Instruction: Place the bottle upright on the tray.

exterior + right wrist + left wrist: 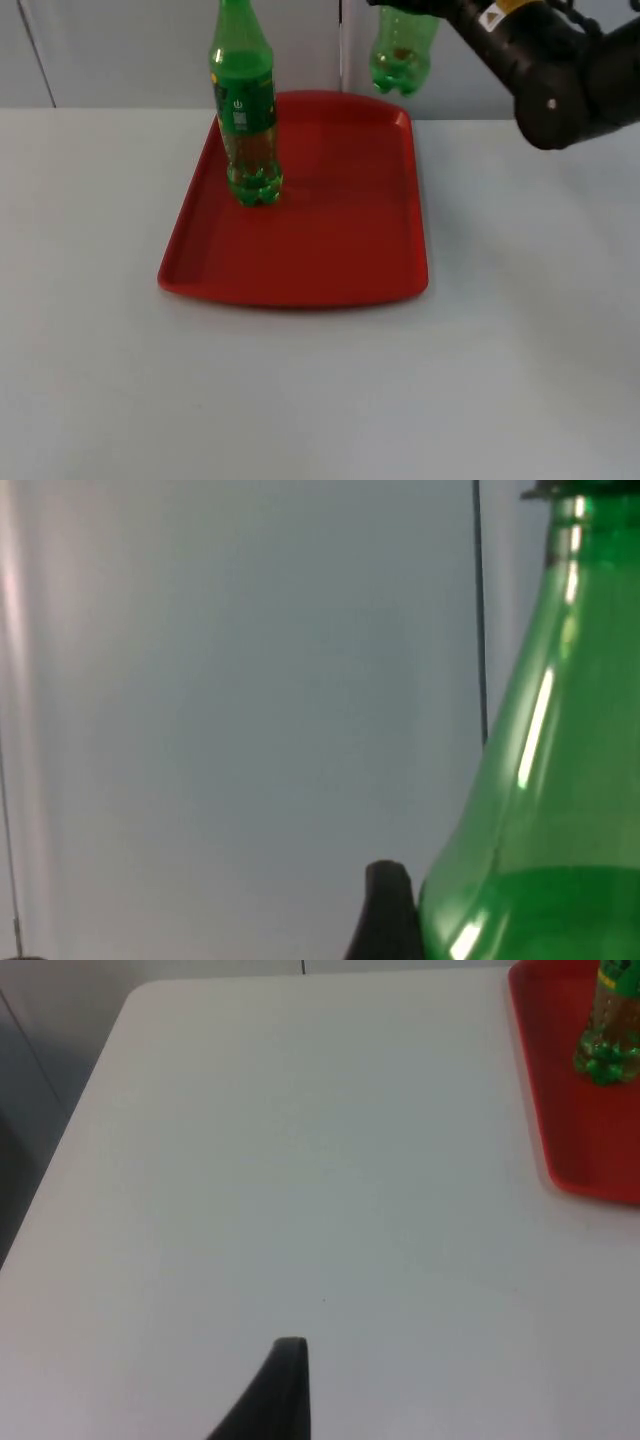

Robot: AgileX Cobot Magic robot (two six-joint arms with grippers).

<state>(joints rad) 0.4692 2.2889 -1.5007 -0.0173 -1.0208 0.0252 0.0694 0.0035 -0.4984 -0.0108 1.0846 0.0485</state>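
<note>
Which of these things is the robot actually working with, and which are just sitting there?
In use: held green bottle, lifted above the table behind the red tray; right gripper beside the bottle.

Just there: second green bottle upright on the tray; left gripper, waiting; white table.

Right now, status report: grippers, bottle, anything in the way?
Right gripper carries a green plastic bottle in the air past the red plastic tray's far edge. Left arm waits over the white table. Second green labelled bottle stands upright on tray.
</note>
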